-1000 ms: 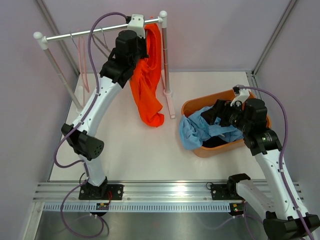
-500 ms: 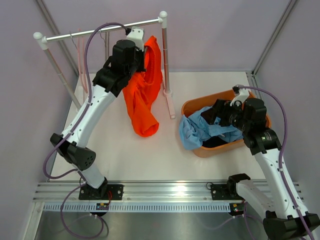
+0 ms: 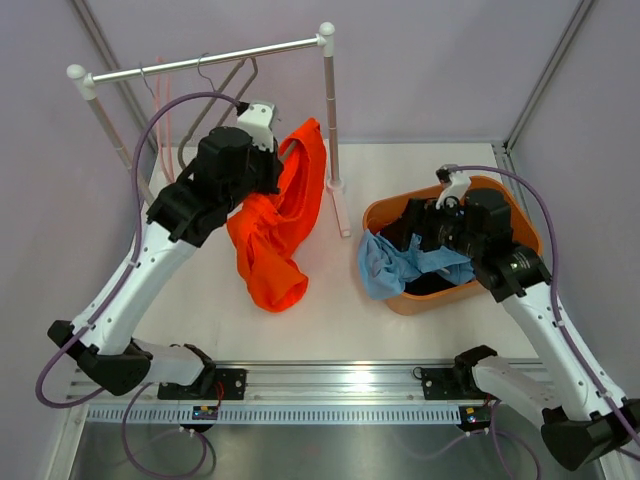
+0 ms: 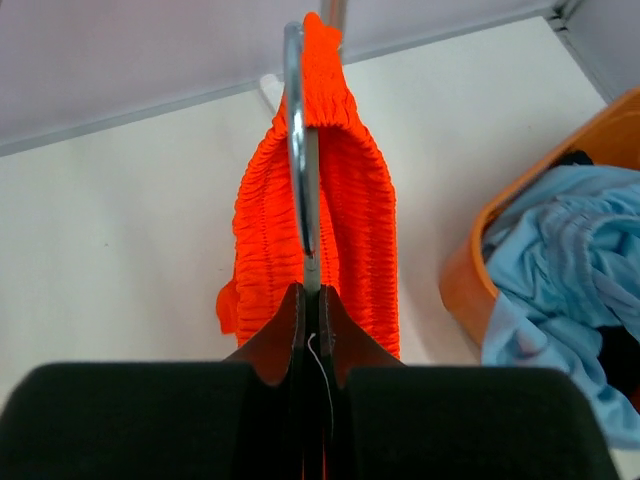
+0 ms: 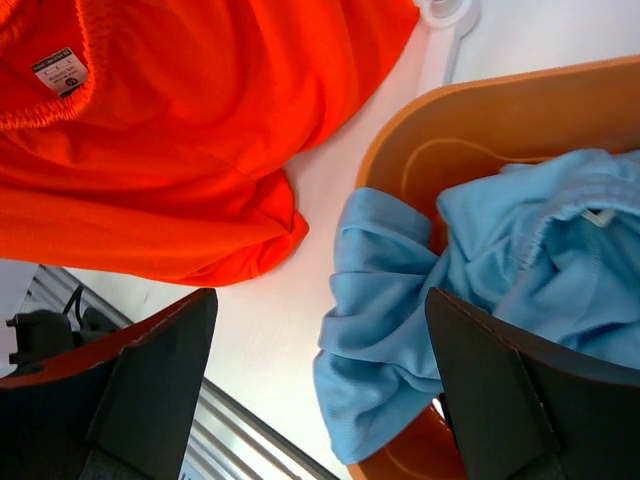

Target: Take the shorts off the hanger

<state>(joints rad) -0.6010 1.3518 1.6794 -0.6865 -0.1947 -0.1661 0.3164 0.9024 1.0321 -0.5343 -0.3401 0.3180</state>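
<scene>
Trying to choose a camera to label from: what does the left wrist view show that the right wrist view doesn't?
Only the left wrist: the metal hanger pinched in the shut left gripper. Only the right wrist: the open right gripper, a white label and the rack's foot. Both: the orange shorts, the blue shorts and the basket.

You will find no legible text: the print on the tag (image 5: 55, 72) on the orange shorts (image 5: 180, 150), at 10 o'clock, is too small to read.
</scene>
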